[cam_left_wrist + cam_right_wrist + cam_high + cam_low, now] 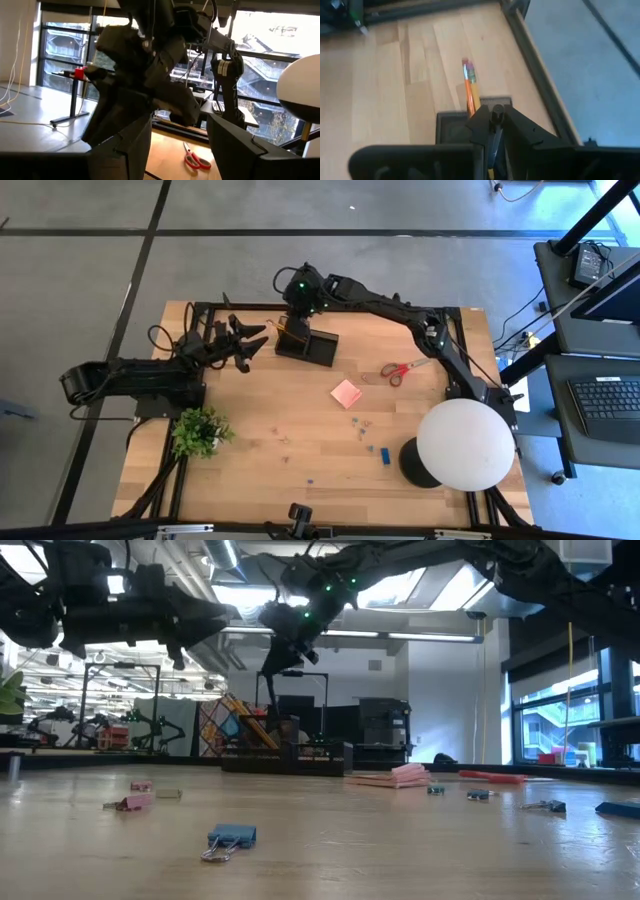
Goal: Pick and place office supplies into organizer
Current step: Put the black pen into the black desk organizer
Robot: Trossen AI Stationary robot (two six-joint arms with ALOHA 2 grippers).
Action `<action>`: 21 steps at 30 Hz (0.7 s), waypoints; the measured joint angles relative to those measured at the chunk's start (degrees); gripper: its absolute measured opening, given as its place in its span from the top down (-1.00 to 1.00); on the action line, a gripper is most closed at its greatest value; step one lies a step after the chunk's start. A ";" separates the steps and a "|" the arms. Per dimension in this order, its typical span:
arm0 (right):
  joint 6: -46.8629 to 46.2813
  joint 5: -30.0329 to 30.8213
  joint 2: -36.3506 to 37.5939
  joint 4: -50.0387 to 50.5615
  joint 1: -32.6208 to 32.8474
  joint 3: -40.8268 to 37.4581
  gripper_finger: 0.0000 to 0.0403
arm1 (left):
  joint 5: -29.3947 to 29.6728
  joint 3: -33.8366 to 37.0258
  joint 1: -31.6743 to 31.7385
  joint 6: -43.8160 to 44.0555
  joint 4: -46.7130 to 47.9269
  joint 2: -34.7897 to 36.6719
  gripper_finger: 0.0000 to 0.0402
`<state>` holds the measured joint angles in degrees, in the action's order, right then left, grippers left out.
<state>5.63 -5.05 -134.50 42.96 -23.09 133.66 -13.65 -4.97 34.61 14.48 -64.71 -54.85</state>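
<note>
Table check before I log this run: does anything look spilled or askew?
Small clips lie scattered loose over the table near the pink sticky-note pad, like a spill. The dark pen in the shut right gripper stands above the organizer.

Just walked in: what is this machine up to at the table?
The right gripper is shut on a dark pen, holding it over the small black desk organizer. The left gripper hangs open beside it. Red-handled scissors, a pink sticky-note pad and tiny clips lie on the wooden table.
</note>
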 joint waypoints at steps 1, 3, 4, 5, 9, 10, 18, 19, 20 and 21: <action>-0.38 0.00 -0.22 0.47 0.00 -0.04 0.79 | 0.00 0.00 0.00 0.00 0.05 0.00 0.08; -1.02 -0.32 -0.73 -0.05 0.00 0.02 0.78 | 0.00 0.00 0.00 0.00 0.30 -0.02 0.08; -1.11 -0.63 -0.90 0.77 0.00 0.00 0.78 | 0.00 0.00 0.00 0.19 0.29 -0.02 0.08; -1.09 -0.70 -1.24 1.16 0.01 0.00 0.78 | 0.02 0.00 0.00 0.34 0.27 0.00 0.08; -1.06 -0.65 -2.26 1.72 0.02 -0.11 0.78 | 0.01 0.00 0.00 0.83 0.35 -0.02 0.08; -1.03 -0.66 -2.43 1.22 0.02 -0.09 0.78 | 0.00 0.00 0.00 0.83 0.41 -0.02 0.08; -1.13 -0.62 -2.46 1.62 0.02 -0.08 0.78 | 0.01 0.00 0.00 0.87 0.33 -0.02 0.08; -1.06 -0.62 -2.46 1.62 0.02 -0.08 0.77 | 0.01 0.00 0.00 0.87 0.33 -0.02 0.08; -1.01 -0.62 -2.46 1.60 0.02 -0.08 0.76 | 0.00 0.00 0.00 0.87 0.33 -0.02 0.08; -1.02 -0.60 -2.46 1.61 0.02 -0.08 0.74 | 0.02 0.00 0.00 0.89 0.33 -0.02 0.08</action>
<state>4.61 -5.65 -136.97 44.57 -23.07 133.58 -13.63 -4.97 34.61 15.37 -64.38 -54.87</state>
